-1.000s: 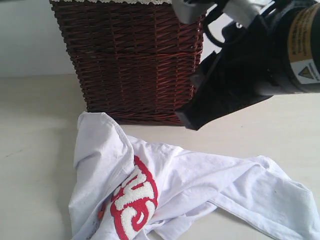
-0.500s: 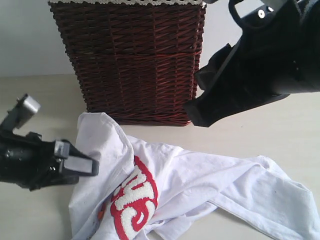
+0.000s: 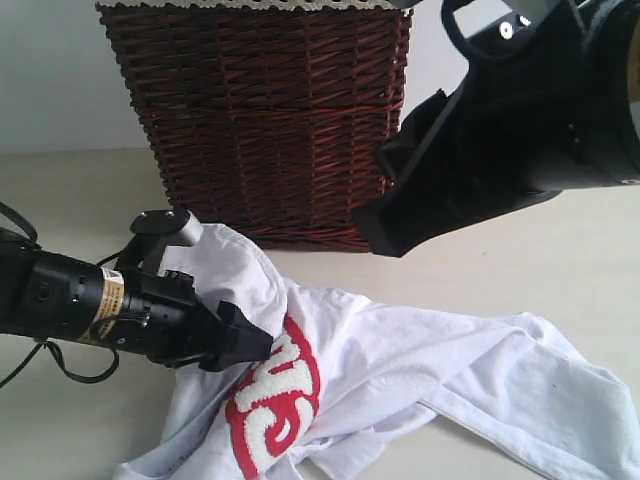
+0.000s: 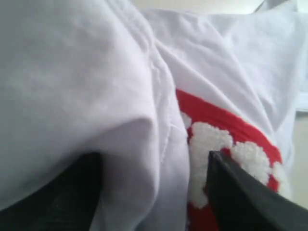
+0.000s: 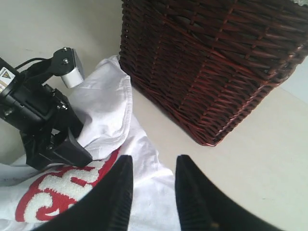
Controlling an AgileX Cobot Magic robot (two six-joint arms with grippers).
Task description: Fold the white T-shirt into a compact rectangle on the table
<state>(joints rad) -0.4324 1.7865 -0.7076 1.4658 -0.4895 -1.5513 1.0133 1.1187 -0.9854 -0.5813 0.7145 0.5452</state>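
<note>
The white T-shirt (image 3: 420,365) lies crumpled on the table (image 3: 560,260), its fuzzy white letters edged in red (image 3: 275,395) facing up. My left gripper (image 3: 250,345) comes in from the left and is pushed into the shirt's left fold. In the left wrist view its jaws (image 4: 153,156) stand wide apart, open, with a bulge of white cloth (image 4: 72,72) between them and the letters (image 4: 211,139) beside one finger. My right gripper (image 3: 385,228) hangs above the shirt. It (image 5: 154,161) is open, with nothing between its fingers.
A dark brown wicker basket (image 3: 270,120) with a white lace rim stands on the table just behind the shirt, close to both arms. The shirt's right part (image 3: 560,400) spreads toward the lower right edge of the exterior view.
My left arm came in from the left and drove its gripper into the shirt's left fold, bunching it rightward. The right gripper shifted only slightly.
</note>
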